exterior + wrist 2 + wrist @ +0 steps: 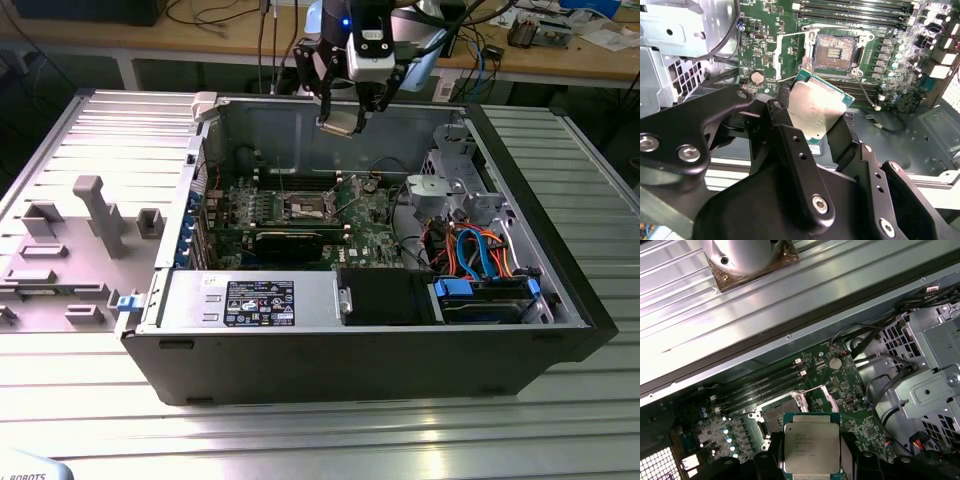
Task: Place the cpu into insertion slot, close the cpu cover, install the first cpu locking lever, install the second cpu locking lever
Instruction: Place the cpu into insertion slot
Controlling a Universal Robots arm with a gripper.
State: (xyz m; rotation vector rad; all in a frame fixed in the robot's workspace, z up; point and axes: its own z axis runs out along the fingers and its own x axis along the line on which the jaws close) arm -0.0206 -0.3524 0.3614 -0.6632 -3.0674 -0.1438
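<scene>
gripper (345, 112) hangs above the open pc case (400, 360), jaws clamped on the cpu (816, 111) by its edges; insertion slot (835, 50) bare underneath, partly hidden behind the cpu in the first wrist view

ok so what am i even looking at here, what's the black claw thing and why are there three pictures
It is one robot arm working over an open computer case that lies on a ribbed metal table. The exterior view comes from a camera standing off the arm and takes in the whole scene. Both wrist views come from cameras riding on the arm, looking past its black gripper, the claw you mean. The gripper is shut on the cpu, a flat square chip with a dull silver top, and holds it in the air above the green circuit board. The insertion slot, the small square socket with the dark centre, is uncovered and has no chip in it.
</scene>
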